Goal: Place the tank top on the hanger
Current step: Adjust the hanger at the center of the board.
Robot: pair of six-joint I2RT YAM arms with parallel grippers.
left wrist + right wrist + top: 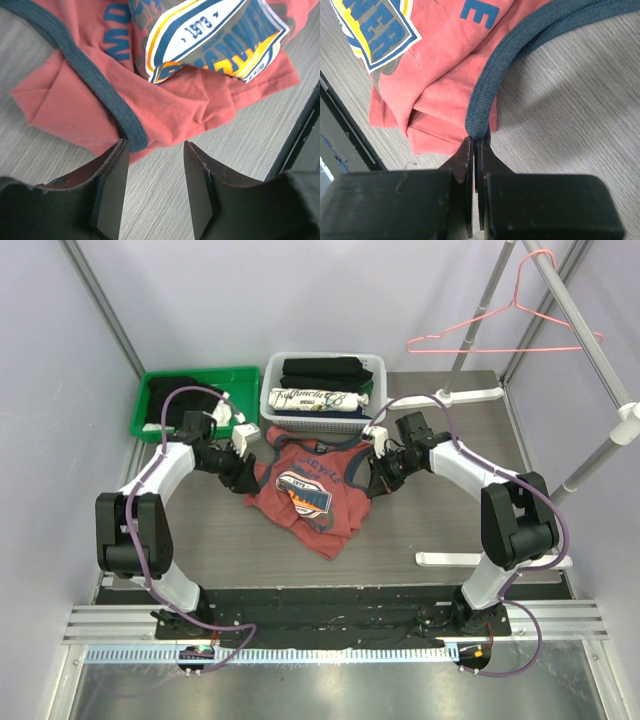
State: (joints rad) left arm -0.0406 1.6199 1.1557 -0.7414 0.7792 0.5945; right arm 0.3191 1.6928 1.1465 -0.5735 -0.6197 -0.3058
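Note:
The rust-red tank top [310, 495] lies crumpled on the table between both arms, chest graphic up. My right gripper [372, 480] is at its right edge; in the right wrist view that gripper [477, 142] is shut on the navy trim [487, 85] of the tank top [440, 75]. My left gripper [250, 478] is at the shirt's left edge. The left wrist view shows it [155, 145] open, bare table between its jaws, with the navy trim [127, 127] of the tank top [175, 105] touching the left fingertip. The pink wire hanger [500, 335] hangs from the rack rail at the back right.
A green bin [150, 400] with dark cloth stands at the back left. Beside it a white basket [268, 390] holds folded black clothes [325, 370] and a white printed cloth [315, 398]. The rack's poles [480, 310] and white feet [490, 560] stand along the right side.

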